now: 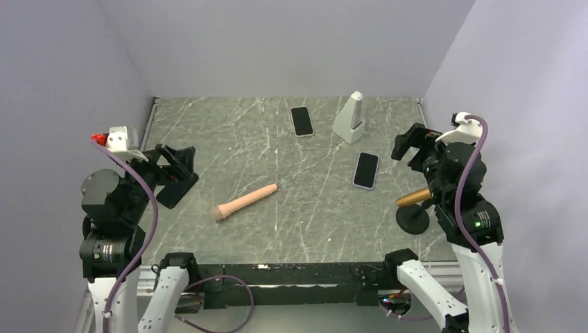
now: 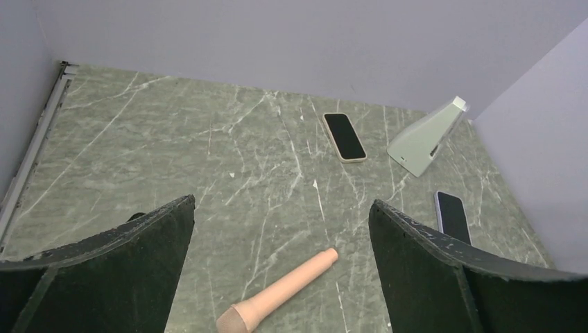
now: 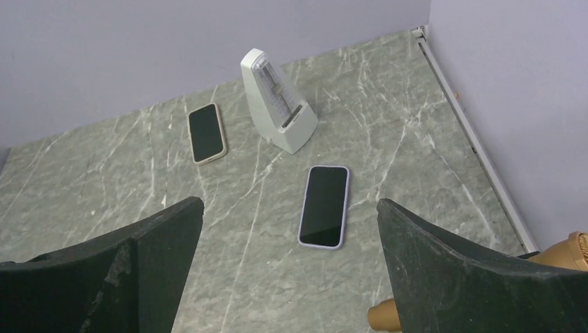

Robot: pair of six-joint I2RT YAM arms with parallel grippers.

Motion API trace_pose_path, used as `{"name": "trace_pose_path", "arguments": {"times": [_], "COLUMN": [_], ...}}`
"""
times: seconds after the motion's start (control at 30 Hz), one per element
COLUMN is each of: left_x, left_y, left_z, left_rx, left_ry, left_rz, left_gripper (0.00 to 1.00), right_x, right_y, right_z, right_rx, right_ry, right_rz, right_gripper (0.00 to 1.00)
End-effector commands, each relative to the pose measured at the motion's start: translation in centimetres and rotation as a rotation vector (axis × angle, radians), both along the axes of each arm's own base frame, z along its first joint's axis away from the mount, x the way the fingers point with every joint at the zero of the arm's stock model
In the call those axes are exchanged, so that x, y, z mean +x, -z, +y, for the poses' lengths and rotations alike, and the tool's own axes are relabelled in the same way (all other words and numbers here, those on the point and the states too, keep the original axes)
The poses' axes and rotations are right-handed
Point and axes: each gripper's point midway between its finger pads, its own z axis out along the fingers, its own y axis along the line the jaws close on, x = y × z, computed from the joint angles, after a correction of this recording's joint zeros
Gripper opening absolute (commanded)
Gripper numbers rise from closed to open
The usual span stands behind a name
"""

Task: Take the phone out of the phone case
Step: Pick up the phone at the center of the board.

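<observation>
**Both hands wide, both phones still cased on the table**

My left gripper (image 1: 178,174) hangs high over the near-left part of the green marble-patterned table (image 1: 229,139), jaws spread wide with nothing between them. My right gripper (image 1: 410,144) is up at the right edge, also fully spread and holding nothing.

A black-screened phone in a lavender case (image 1: 366,170) lies flat, screen up, right of centre. It is just ahead of my right fingers (image 3: 159,236) in the right wrist view and touches neither of them. A second black-screened phone in a cream case (image 1: 301,121) lies flat farther back, near the middle of the far side. Each phone sits fully inside its case, and I cannot tell which of the two the task means.

A white pyramid-shaped metronome (image 1: 350,118) stands upright between the two phones, just right of the cream one and beyond the lavender one, apart from both. A peach-coloured, pestle-like rod (image 1: 244,202) lies on its side near the table's middle, closer to my left hand. A brass-coloured piece on a round black base (image 1: 414,208) sits at the near right, beside my right arm.
</observation>
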Motion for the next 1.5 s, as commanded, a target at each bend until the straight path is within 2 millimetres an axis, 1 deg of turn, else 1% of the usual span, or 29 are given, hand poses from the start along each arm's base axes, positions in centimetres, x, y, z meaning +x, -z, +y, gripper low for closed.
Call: {"name": "trace_pose_path", "arguments": {"times": [0.0,0.13,0.2,0.27,0.37,0.47,0.53,0.6,0.7,0.77,0.83,0.9,1.07,1.13,1.2,1.3,1.37,1.47], "left_x": [-0.6,-0.7,-0.3,0.4,1.7,2.9,3.5,3.9,4.2,4.3,4.2,4.0,3.6,3.5,3.3,2.9,2.7,2.7], "left_y": [0.1,1.5,2.0,2.8,4.5,6.1,7.0,7.8,8.7,9.0,9.2,9.3,9.5,9.7,10.0,10.5,10.9,10.9], "left_z": [-0.3,0.2,0.2,-0.6,-1.4,-0.9,-0.5,-0.6,-0.9,-1.3,-1.9,-2.6,-3.7,-4.3,-4.9,-6.0,-6.3,-6.5], "left_rx": [0.026,0.046,0.045,0.036,0.016,0.012,0.016,0.021,0.006,-0.007,-0.027,-0.051,-0.088,-0.11,-0.134,-0.169,-0.18,-0.184], "left_ry": [0.026,0.003,0.006,0.05,0.097,0.069,0.05,0.054,0.074,0.094,0.12,0.153,0.213,0.246,0.275,0.335,0.347,0.356], "left_rz": [0.035,0.058,0.067,0.082,0.128,0.184,0.21,0.236,0.273,0.281,0.287,0.286,0.295,0.308,0.319,0.326,0.334,0.336], "left_gripper": [0.99,0.99,0.99,0.99,0.99,0.99,0.99,0.99,0.99,0.99,0.99,0.99,0.99,0.99,0.99,0.99,0.99,0.99], "right_x": [0.4,1.2,1.8,2.4,3.2,3.9,4.4,4.9,5.9,6.6,7.4,8.3,11.0,11.9,12.8,13.5,13.7,14.2], "right_y": [-0.2,0.0,0.4,1.1,1.9,2.4,2.7,3.3,4.5,5.4,6.9,8.9,13.9,15.9,18.1,21.3,23.2,26.0], "right_z": [-0.3,0.0,0.1,0.1,-0.2,0.0,0.7,2.0,4.9,6.5,7.6,7.5,6.0,5.1,4.8,4.2,3.7,3.5], "right_rx": [0.021,0.032,0.027,0.019,0.017,0.022,0.007,0.028,0.053,0.075,0.089,0.089,0.012,0.018,0.036,0.048,0.042,0.065], "right_ry": [0.03,0.031,0.037,0.05,0.089,0.091,0.044,-0.017,-0.162,-0.23,-0.271,-0.243,-0.145,-0.095,-0.079,-0.009,0.055,0.106], "right_rz": [0.004,0.024,0.052,0.091,0.135,0.147,0.159,0.179,0.246,0.3,0.363,0.441,0.586,0.641,0.693,0.801,0.865,0.938], "right_gripper": [1.0,1.0,1.0,1.0,1.0,1.0,1.0,1.0,1.0,1.0,1.0,1.0,1.0,1.0,1.0,1.0,1.0,1.0]}}
